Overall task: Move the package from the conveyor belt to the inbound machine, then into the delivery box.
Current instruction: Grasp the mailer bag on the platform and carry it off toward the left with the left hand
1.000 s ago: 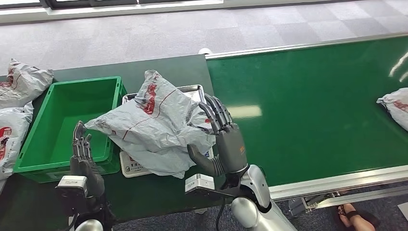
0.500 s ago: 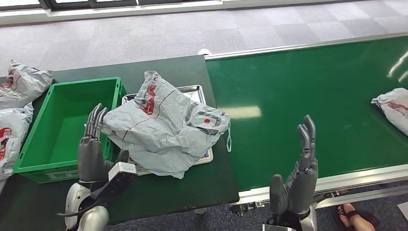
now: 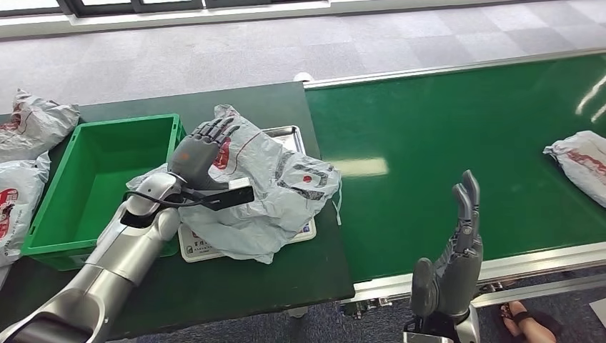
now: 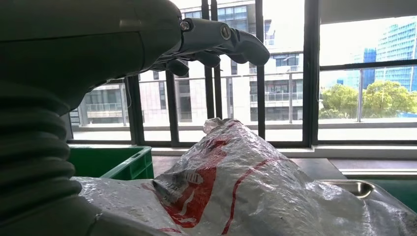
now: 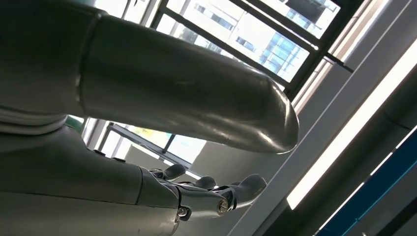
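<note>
A crumpled grey package (image 3: 268,193) with red print lies on the metal tray of the inbound machine (image 3: 291,133), beside the green delivery box (image 3: 100,179). My left hand (image 3: 199,150) hovers over the package's box-side end, fingers spread, holding nothing. In the left wrist view the fingers (image 4: 216,42) hang just above the package (image 4: 246,187), apart from it. My right hand (image 3: 454,261) stands upright at the near edge of the green conveyor belt (image 3: 457,143), fingers straight, empty. A second grey package (image 3: 580,163) lies on the belt at the far right.
Two more grey packages (image 3: 28,125) lie left of the delivery box on the dark table (image 3: 236,286). The box is empty inside. A person's sandalled foot (image 3: 525,321) shows on the floor at the lower right.
My left arm has moved from beside the box and reached over the package. My right hand has drawn back from the package to the belt's near edge. The far package has moved left along the belt.
</note>
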`<state>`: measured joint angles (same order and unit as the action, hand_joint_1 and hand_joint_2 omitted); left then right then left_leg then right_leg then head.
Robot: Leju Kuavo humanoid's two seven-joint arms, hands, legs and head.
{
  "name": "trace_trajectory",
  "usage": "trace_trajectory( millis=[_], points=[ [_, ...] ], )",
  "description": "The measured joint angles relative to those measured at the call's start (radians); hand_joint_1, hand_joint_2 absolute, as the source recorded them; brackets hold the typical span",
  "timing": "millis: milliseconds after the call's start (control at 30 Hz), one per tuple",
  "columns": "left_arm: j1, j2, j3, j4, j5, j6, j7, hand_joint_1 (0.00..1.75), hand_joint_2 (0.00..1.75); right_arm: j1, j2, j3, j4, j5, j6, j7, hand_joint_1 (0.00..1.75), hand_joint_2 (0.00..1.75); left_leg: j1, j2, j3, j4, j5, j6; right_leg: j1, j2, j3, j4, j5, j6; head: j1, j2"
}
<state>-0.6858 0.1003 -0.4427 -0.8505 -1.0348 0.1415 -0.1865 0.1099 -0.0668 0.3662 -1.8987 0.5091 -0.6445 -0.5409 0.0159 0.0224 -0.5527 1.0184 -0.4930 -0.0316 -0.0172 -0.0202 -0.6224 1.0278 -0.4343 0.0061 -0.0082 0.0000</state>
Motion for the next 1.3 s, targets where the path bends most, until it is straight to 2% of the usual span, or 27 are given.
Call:
trace_trajectory(
  millis=[233,567,767,933,1000,1033,1100,1133,1167,1200,1300],
  points=[
    [-0.059,0.0,-0.038,0.125,-0.001,0.0,-0.002,0.0,1.75,-0.002,-0.007,0.0,0.006,0.0,-0.003,0.0,0.0,0.0,0.0,0.0,-0.002,0.0,0.0,0.0,0.0,0.001,-0.003,0.0,0.0,0.0,0.0,0.0],
    [-0.077,0.0,-0.044,0.171,-0.003,-0.007,-0.004,0.0,1.75,-0.004,-0.011,0.0,0.008,-0.001,-0.003,0.0,0.0,0.0,0.0,0.0,-0.003,0.0,0.0,0.0,0.0,0.001,-0.003,0.0,0.0,0.0,0.0,0.0],
    [-0.127,-0.01,-0.105,0.226,0.002,-0.128,-0.041,0.0,1.75,-0.004,-0.015,0.0,0.014,-0.005,-0.003,-0.006,0.0,0.0,0.0,0.0,-0.002,0.0,0.0,0.0,0.0,0.001,-0.003,0.0,0.0,0.0,0.0,0.0],
    [-0.195,-0.048,-0.194,0.323,0.011,-0.227,-0.064,0.0,1.75,-0.014,-0.016,0.002,0.038,-0.017,0.004,-0.022,0.0,0.0,0.0,-0.003,-0.003,0.0,0.0,0.0,0.0,-0.001,-0.002,0.0,0.0,0.0,0.0,0.0],
    [-0.215,-0.063,-0.231,0.357,0.007,-0.288,-0.081,0.24,1.75,-0.026,-0.016,0.005,0.053,-0.019,0.005,-0.025,0.0,0.0,0.0,-0.003,-0.003,0.0,0.0,0.0,0.0,-0.001,-0.001,0.0,-0.001,0.0,0.0,0.0],
    [-0.224,-0.07,-0.25,0.373,-0.001,-0.328,-0.095,0.47,1.75,-0.032,-0.016,0.007,0.061,-0.02,0.007,-0.026,0.0,0.0,0.0,-0.004,-0.003,0.0,0.0,0.0,0.0,-0.002,0.001,0.0,-0.001,0.0,0.0,0.0],
    [-0.241,-0.08,-0.295,0.401,-0.025,-0.399,-0.127,1.17,1.75,-0.044,-0.012,0.012,0.084,-0.021,0.011,-0.028,0.0,0.0,0.0,-0.005,-0.001,-0.001,-0.003,0.001,-0.001,-0.003,0.007,0.0,-0.004,0.001,0.0,0.0],
    [-0.247,-0.082,-0.318,0.414,-0.035,-0.416,-0.142,1.45,1.75,-0.049,-0.008,0.016,0.096,-0.02,0.011,-0.029,0.0,0.0,0.0,-0.005,0.002,-0.002,-0.005,0.001,-0.001,-0.003,0.012,0.0,-0.007,0.001,0.0,0.0],
    [-0.253,-0.082,-0.34,0.427,-0.041,-0.424,-0.153,1.67,1.75,-0.054,-0.005,0.021,0.108,-0.019,0.011,-0.03,0.0,0.0,0.0,-0.005,0.006,-0.002,-0.008,0.001,-0.001,-0.004,0.017,0.0,-0.01,0.001,0.0,0.0],
    [-0.257,-0.083,-0.361,0.438,-0.044,-0.428,-0.164,1.73,1.75,-0.058,-0.001,0.026,0.119,-0.019,0.011,-0.031,0.0,0.0,0.0,-0.005,0.011,-0.003,-0.01,0.002,-0.001,-0.004,0.022,0.0,-0.013,0.002,0.0,0.0],
    [-0.264,-0.082,-0.407,0.458,-0.048,-0.434,-0.187,1.75,1.75,-0.069,0.006,0.036,0.136,-0.017,0.013,-0.031,0.0,0.0,0.0,-0.006,0.021,-0.003,-0.012,0.002,-0.001,-0.006,0.032,0.0,-0.017,0.002,0.0,0.0]
  ],
)
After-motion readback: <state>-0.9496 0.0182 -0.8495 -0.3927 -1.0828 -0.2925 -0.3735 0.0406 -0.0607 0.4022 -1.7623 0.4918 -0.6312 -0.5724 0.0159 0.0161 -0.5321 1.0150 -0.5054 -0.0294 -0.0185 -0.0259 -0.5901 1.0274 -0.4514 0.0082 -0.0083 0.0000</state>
